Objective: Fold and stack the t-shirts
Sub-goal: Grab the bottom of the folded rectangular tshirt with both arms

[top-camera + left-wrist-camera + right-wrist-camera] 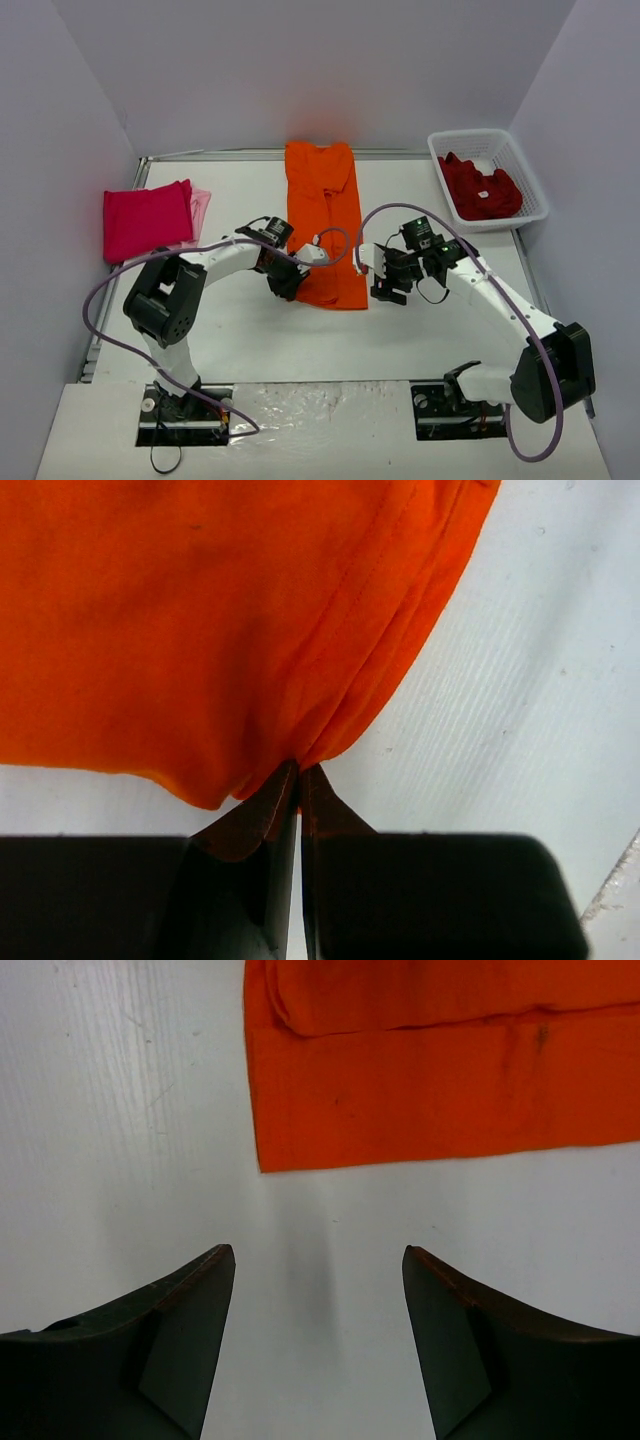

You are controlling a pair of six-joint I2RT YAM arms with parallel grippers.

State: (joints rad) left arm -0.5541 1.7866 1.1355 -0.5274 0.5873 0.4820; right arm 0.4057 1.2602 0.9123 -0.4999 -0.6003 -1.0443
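Note:
A bright orange t-shirt [322,215] lies as a long folded strip down the middle of the table. My left gripper [287,282] is at its near left corner, shut on the orange cloth [200,630], which bunches up at the fingertips. My right gripper [387,275] hovers open just right of the strip's near end; the orange hem [420,1100] lies ahead of its fingers [190,1300], which hold nothing. A folded magenta-pink t-shirt [146,219] rests on a pale pink one [201,208] at the left. Dark red t-shirts [480,189] fill the basket.
A white lattice basket [531,180] stands at the back right corner. Purple cables loop from both arms over the near part of the table. Walls close in on the table at the left, back and right.

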